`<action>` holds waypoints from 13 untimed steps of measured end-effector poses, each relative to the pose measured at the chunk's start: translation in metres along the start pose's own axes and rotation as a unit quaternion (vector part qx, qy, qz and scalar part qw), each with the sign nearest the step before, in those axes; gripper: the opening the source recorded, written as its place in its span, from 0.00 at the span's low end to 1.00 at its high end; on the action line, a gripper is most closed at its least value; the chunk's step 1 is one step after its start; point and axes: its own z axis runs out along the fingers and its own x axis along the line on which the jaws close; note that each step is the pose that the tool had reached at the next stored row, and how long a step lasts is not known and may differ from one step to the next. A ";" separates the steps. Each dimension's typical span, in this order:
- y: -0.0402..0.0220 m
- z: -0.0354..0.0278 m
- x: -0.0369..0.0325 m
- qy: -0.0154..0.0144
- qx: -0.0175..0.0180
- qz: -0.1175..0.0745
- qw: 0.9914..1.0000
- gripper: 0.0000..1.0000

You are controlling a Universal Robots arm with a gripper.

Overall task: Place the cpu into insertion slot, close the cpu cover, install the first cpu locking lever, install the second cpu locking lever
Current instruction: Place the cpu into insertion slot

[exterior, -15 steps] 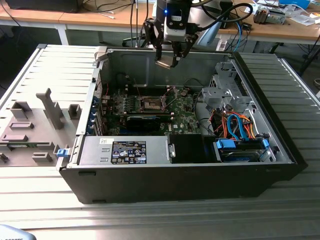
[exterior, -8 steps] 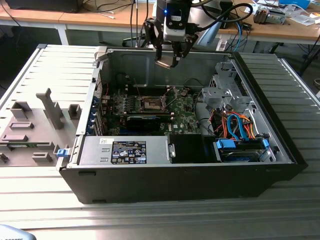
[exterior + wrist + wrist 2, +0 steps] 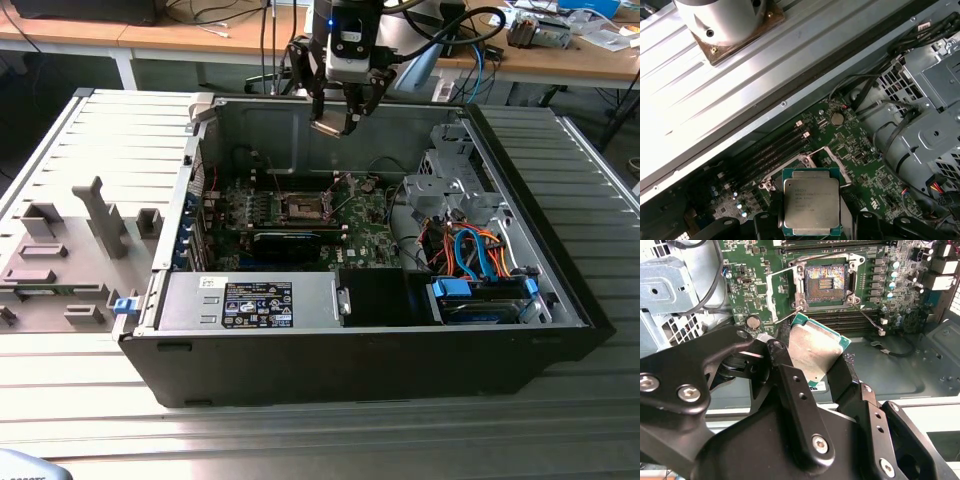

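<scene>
Ribbed grey metal table (image 3: 300, 440) carries the whole setup, with wooden desks and loose cables behind it. At the exterior view's left lies a flat grey fixture plate with upright blocks (image 3: 60, 270), just beside a large open black computer case (image 3: 350, 370) lying on its side. Inside the case, near its front wall, sits a silver box-shaped power supply with a label (image 3: 250, 300), and behind that a green motherboard (image 3: 370, 235). On the board is the small square insertion slot with a dark centre and shiny metal rim (image 3: 303, 207), bare, its contacts exposed in the second wrist view (image 3: 826, 284). The thin silvery square cpu cover frame (image 3: 782, 295) is swung open to one side of it. Above the slot, well apart from it and up near the case's top edge, hangs the black pincer (image 3: 335, 122). Its 2 fingers (image 3: 785, 370) are closed on opposite edges of the flat square silvery-topped cpu (image 3: 327, 127), which shows in both wrist views (image 3: 815, 352) (image 3: 811, 202). Further to the exterior view's right stand a perforated grey metal drive cage (image 3: 455, 180) and a bundle of orange and blue cables (image 3: 480, 250).
</scene>
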 end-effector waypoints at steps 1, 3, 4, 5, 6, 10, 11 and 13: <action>0.0000 0.0000 0.0000 0.000 0.000 0.001 1.000 0.55; 0.0000 0.0000 0.0000 0.000 0.000 0.003 1.000 0.55; 0.0000 0.0000 0.0000 0.000 0.000 0.004 1.000 0.55; 0.0000 0.0000 0.0000 0.000 0.000 0.005 1.000 0.55; 0.0000 0.0000 0.0000 0.000 0.000 0.006 1.000 0.55; 0.0000 0.0000 0.0000 -0.001 0.000 0.009 1.000 0.55; 0.0000 0.0000 0.0000 -0.001 0.000 0.010 1.000 0.55; 0.0000 0.0000 0.0000 -0.001 -0.001 0.012 1.000 0.55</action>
